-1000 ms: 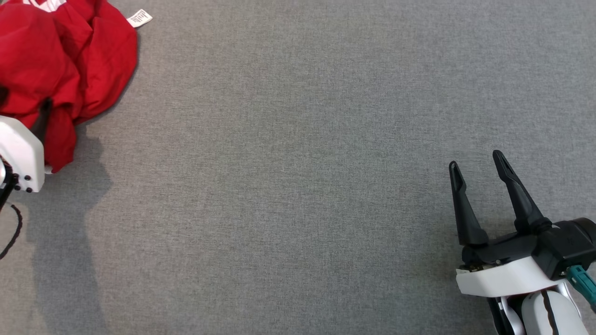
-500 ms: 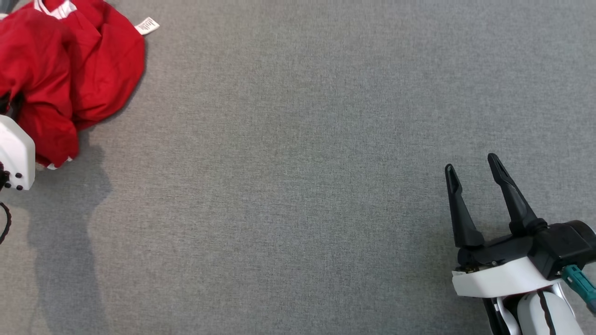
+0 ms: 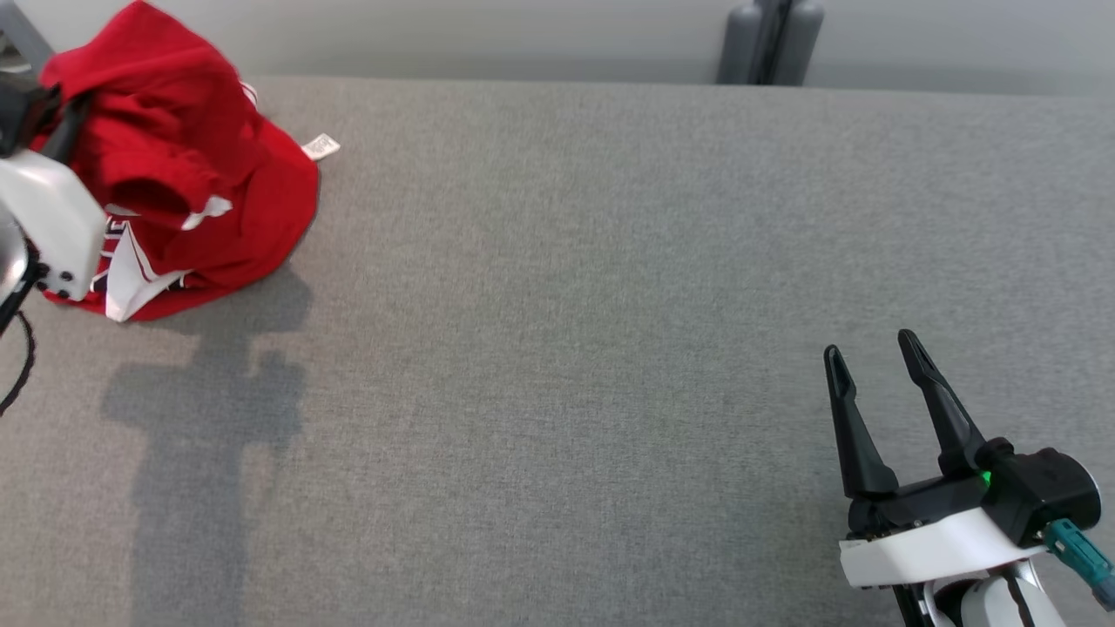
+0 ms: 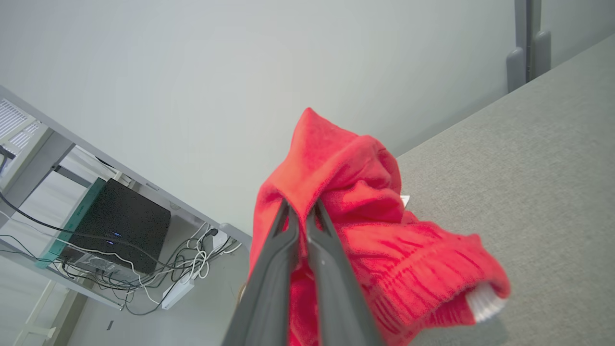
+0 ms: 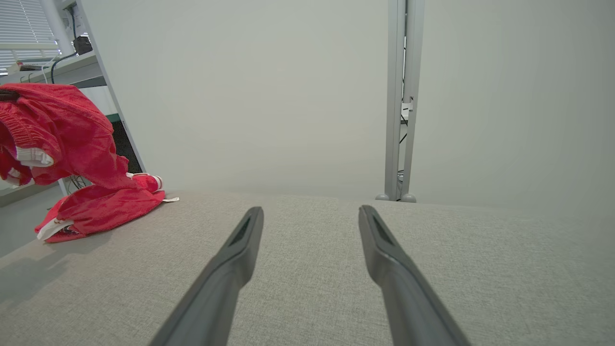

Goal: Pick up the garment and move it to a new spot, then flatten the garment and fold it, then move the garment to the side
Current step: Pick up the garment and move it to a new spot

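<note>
A crumpled red garment (image 3: 187, 187) with white trim is lifted at the table's far left corner, its lower part still resting on the grey surface. In the left wrist view my left gripper (image 4: 300, 211) is shut on a raised fold of the garment (image 4: 365, 226), which drapes down to the right of the fingers. Its white housing (image 3: 48, 222) shows at the head view's left edge. The garment (image 5: 72, 154) also hangs at the left of the right wrist view. My right gripper (image 3: 871, 348) stands open at the lower right over bare table, holding nothing, its fingers (image 5: 240, 240) spread wide.
The grey fabric table (image 3: 566, 348) stretches wide between the two arms. A grey post (image 3: 766, 39) stands behind the far edge. Off the table's left side are a shelf with a black box (image 4: 115, 226) and loose cables.
My left gripper has shut on the garment and raised part of it off the table. The head camera has tilted up, bringing the table's far edge into view. The right gripper stays open.
</note>
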